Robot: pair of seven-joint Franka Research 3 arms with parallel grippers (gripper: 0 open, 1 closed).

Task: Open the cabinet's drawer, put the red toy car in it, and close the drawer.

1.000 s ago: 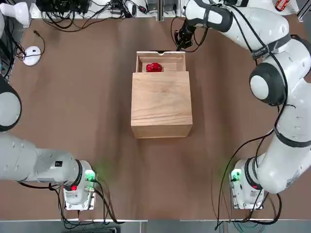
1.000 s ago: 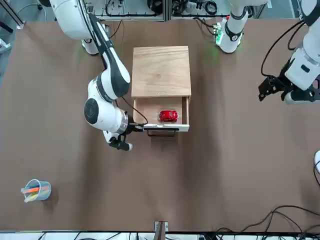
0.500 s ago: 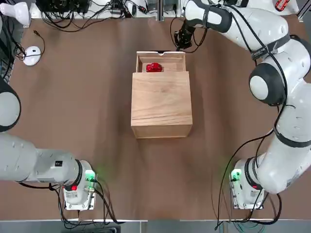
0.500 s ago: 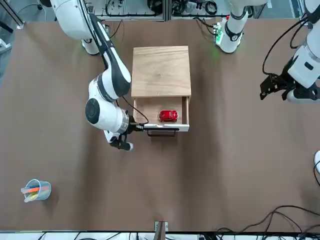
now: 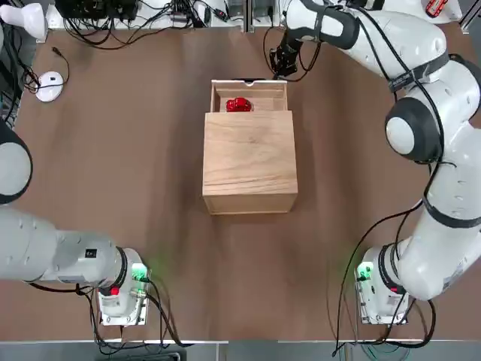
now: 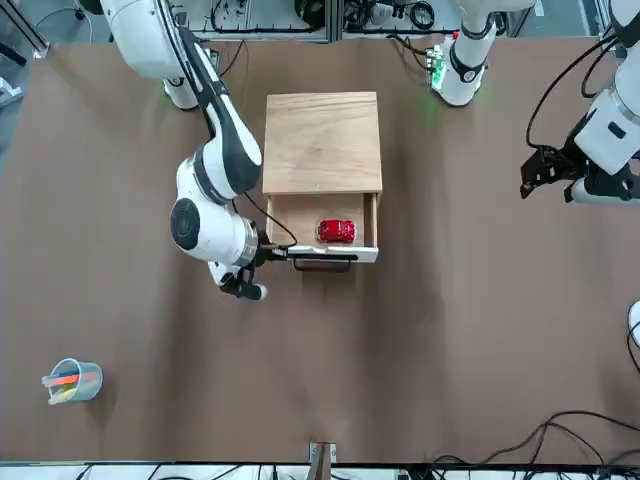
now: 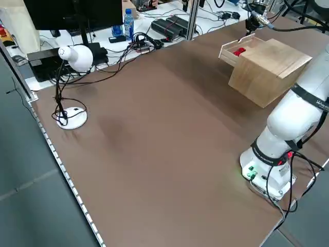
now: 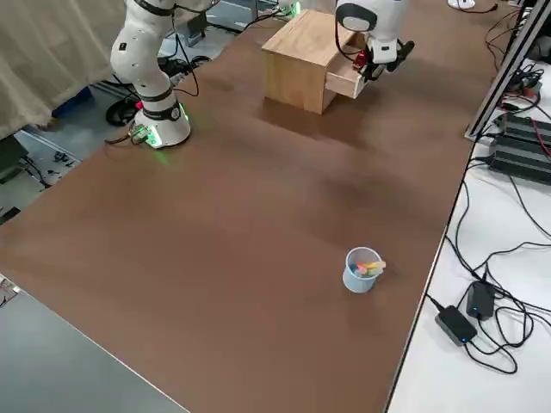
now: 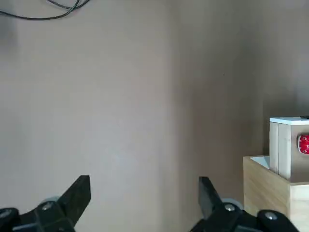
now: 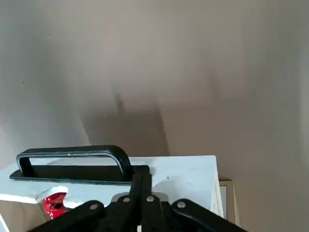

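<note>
While the car (image 6: 336, 231) sits in the open drawer (image 6: 290, 213), my right fingers (image 10: 141, 187) are shut beside its handle (image 10: 72, 153); my left (image 9: 145, 198), wide, hover over the counter (image 6: 200, 380).

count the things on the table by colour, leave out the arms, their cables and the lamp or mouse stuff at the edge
light wood: 1, the boxy wooden cabinet with its open shallow drawer
red: 1, the small glossy toy car
pale blue: 1, the round plastic cup of coloured sticks
total: 3
</note>
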